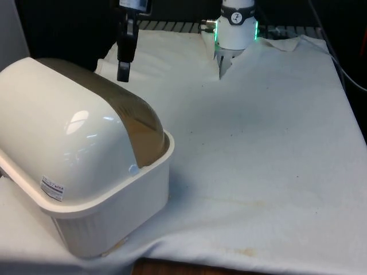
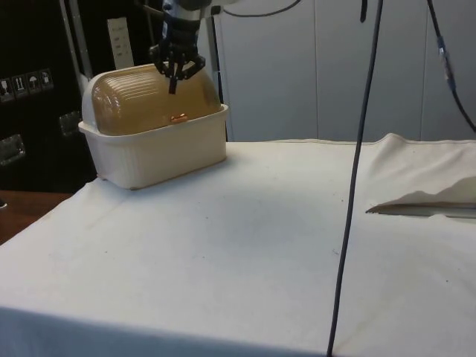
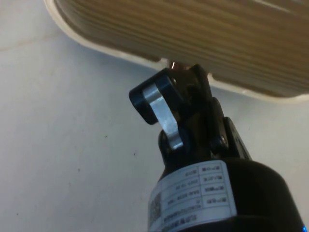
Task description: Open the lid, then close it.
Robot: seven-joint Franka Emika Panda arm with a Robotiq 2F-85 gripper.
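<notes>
A cream bread box [image 1: 114,212] [image 2: 163,152] stands at the front view's left, with its back turned to that camera. Its translucent brown roll lid [image 1: 135,117] [image 2: 145,100] [image 3: 193,29] is down to the rim. A small copper handle [image 2: 178,117] [image 3: 171,63] sits at the lid's lower edge. My black gripper [image 1: 123,73] [image 2: 173,83] [image 3: 169,84] hangs just above the lid's curved front, over the handle. Its fingers are shut with nothing between them. Whether the tips touch the lid I cannot tell.
The robot's white base [image 1: 235,28] stands at the table's far end. A black cable [image 2: 355,163] hangs in front of the side view. A raised fold in the cloth [image 2: 416,197] lies at that view's right. Open white cloth [image 1: 258,143] stretches beside the box.
</notes>
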